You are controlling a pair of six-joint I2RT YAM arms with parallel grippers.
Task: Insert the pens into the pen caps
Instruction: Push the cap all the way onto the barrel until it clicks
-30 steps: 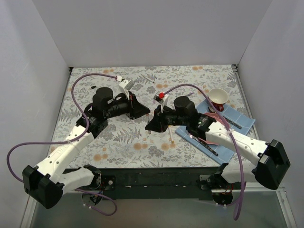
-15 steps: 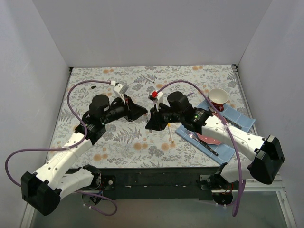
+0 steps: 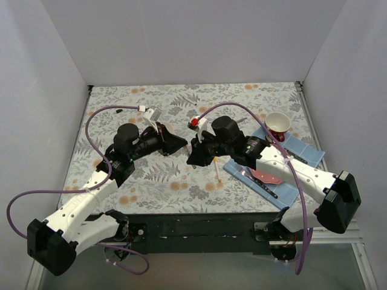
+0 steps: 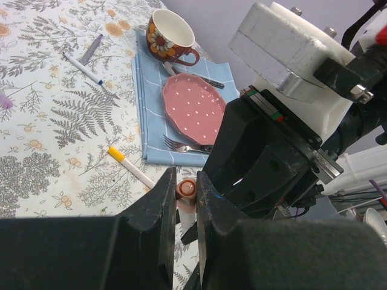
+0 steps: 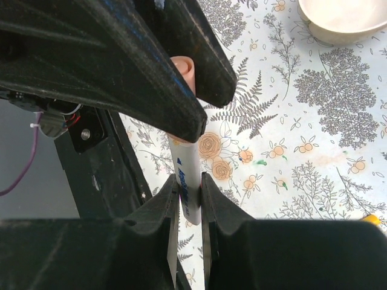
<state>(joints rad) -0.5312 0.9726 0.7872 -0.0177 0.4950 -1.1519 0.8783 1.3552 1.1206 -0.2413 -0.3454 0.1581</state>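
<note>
In the middle of my top view the two arms meet tip to tip above the flowered surface (image 3: 157, 181). My left gripper (image 4: 186, 181) is squeezed on a small orange-pink cap (image 4: 185, 190), which I see low in the middle of the left wrist view. My right gripper (image 5: 187, 188) is clamped on a white pen (image 5: 187, 172) with blue print on its side, low in the middle of the right wrist view. The pen points up the frame to the cap. The two look lined up and touching, but I cannot tell how far the pen is in. A pen with a yellow tip (image 4: 129, 167) lies flat on the surface, just left of a blue mat (image 4: 152, 115). On the mat sit a pink plate (image 4: 195, 103), a fork (image 4: 184, 145) and a cup (image 4: 171, 36) with a flower on it. A pen with a blue tip (image 4: 83, 69) lies at the upper left of the left wrist view.
</note>
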